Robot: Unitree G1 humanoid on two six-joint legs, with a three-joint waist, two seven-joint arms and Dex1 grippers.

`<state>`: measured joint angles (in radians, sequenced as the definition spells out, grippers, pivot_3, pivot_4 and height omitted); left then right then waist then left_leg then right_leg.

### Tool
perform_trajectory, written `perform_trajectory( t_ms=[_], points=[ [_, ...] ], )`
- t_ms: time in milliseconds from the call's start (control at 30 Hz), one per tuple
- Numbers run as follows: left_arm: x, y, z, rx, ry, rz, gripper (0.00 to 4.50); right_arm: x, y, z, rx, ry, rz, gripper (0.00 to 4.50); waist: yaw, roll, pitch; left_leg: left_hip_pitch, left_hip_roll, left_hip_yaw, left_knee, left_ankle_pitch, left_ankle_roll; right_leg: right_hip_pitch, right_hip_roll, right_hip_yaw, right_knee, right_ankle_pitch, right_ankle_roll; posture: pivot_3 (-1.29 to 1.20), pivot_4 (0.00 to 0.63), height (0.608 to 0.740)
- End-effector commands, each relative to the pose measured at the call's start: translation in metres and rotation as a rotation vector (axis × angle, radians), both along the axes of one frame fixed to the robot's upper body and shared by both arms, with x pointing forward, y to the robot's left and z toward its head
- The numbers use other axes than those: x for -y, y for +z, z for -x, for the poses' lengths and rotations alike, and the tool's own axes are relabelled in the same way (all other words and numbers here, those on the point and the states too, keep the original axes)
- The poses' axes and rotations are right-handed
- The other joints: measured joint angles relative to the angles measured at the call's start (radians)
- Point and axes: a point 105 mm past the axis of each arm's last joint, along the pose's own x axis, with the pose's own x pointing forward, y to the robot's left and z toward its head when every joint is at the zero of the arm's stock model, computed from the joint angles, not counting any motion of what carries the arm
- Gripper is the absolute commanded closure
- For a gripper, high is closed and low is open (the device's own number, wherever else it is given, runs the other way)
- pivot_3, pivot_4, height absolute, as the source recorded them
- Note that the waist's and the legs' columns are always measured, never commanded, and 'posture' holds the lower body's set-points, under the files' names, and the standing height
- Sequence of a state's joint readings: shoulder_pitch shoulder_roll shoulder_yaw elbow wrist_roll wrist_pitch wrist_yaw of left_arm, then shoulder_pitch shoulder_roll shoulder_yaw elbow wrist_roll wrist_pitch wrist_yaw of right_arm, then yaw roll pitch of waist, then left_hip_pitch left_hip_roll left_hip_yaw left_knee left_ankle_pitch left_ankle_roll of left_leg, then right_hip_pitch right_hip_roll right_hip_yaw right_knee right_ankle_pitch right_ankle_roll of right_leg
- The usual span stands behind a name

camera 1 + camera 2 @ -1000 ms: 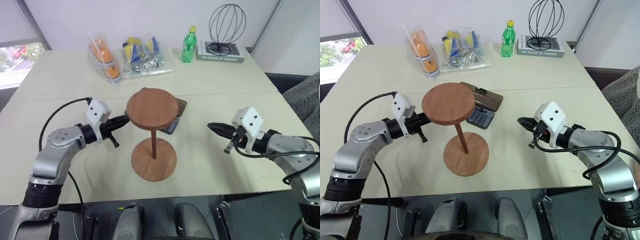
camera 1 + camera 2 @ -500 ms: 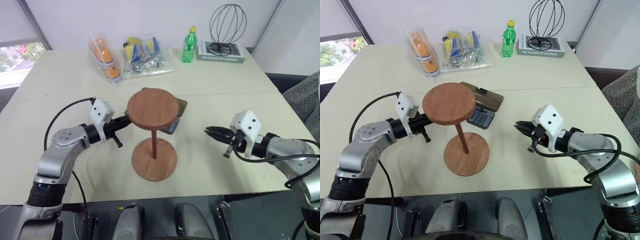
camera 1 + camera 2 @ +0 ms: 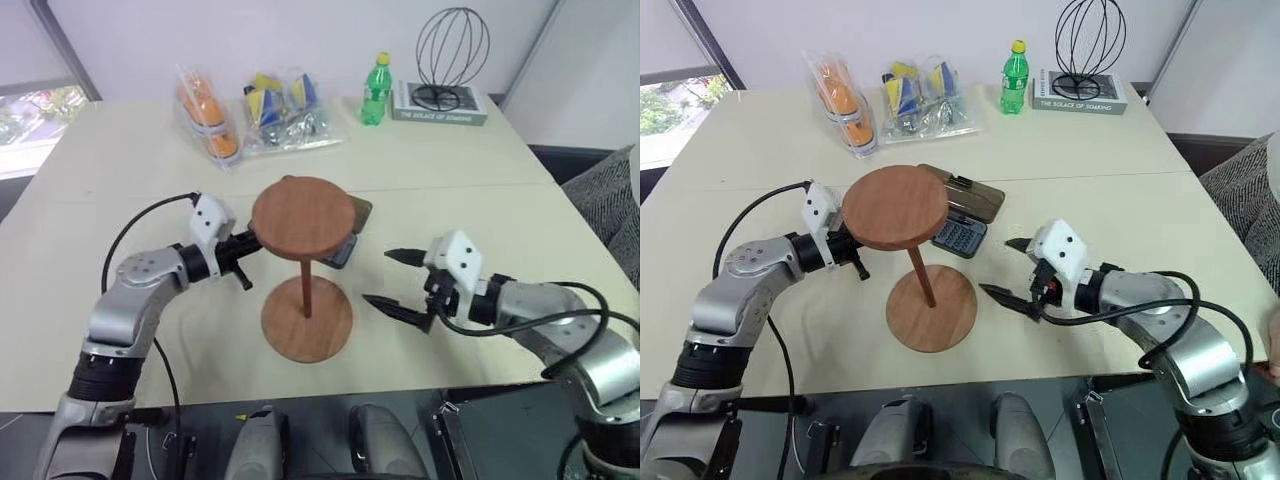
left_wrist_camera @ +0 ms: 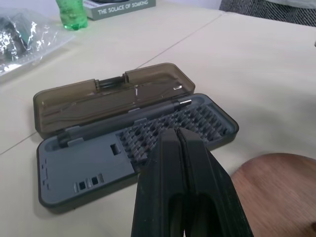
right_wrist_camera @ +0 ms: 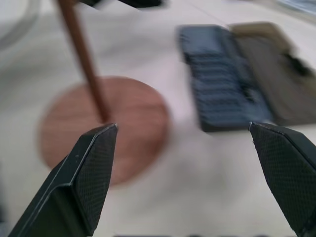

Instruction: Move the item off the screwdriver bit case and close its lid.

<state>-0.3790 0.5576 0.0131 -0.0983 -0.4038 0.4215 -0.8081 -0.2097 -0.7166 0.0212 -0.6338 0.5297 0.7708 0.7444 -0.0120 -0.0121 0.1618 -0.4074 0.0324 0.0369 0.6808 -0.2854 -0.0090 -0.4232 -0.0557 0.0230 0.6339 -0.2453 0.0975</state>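
Standing on the bench just beside the open case, lid folded back, the stand waits between the left tool, fingers together, and right tool, spread wide, likely for a grab.

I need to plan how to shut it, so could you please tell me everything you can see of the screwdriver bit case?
The screwdriver bit case is a flat, dark grey plastic box lying open on the table, just behind the wooden stand and apart from its base. Its tray holds rows of small bits, a long grey driver handle along the hinge side, and a bare section with small slots. The lid, translucent smoky brown, is folded back flat on the table. Nothing rests on it and neither gripper touches it.
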Motion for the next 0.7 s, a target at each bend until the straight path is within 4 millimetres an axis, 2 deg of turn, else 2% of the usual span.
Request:
perform_trajectory(
  t_ms=[33,400,700],
  points=[
    [0.000,0.011,-0.001,0.060,-0.003,-0.005,4.50,-0.016,0.011,0.006,0.024,0.092,-0.023,0.08,0.001,0.000,0.000,0.000,0.000,0.000,0.000,0.000,0.000,0.000,0.000,0.000,0.000,0.000,0.000,0.00,0.150,0.740],
    [-0.006,0.009,-0.001,0.084,0.054,-0.001,4.50,-0.056,0.032,0.001,0.027,0.244,-0.117,0.08,0.000,0.000,0.000,0.000,0.000,-0.002,0.000,0.000,0.000,0.000,0.000,0.000,0.000,0.001,0.001,0.00,0.150,0.740],
    [-0.009,0.004,0.003,0.084,0.074,-0.007,4.50,-0.076,0.035,-0.006,0.013,0.288,-0.167,0.08,0.001,0.000,0.000,0.000,0.000,-0.003,0.000,0.000,0.000,0.000,0.000,-0.001,0.000,0.001,0.001,0.00,0.150,0.740]
  ],
)
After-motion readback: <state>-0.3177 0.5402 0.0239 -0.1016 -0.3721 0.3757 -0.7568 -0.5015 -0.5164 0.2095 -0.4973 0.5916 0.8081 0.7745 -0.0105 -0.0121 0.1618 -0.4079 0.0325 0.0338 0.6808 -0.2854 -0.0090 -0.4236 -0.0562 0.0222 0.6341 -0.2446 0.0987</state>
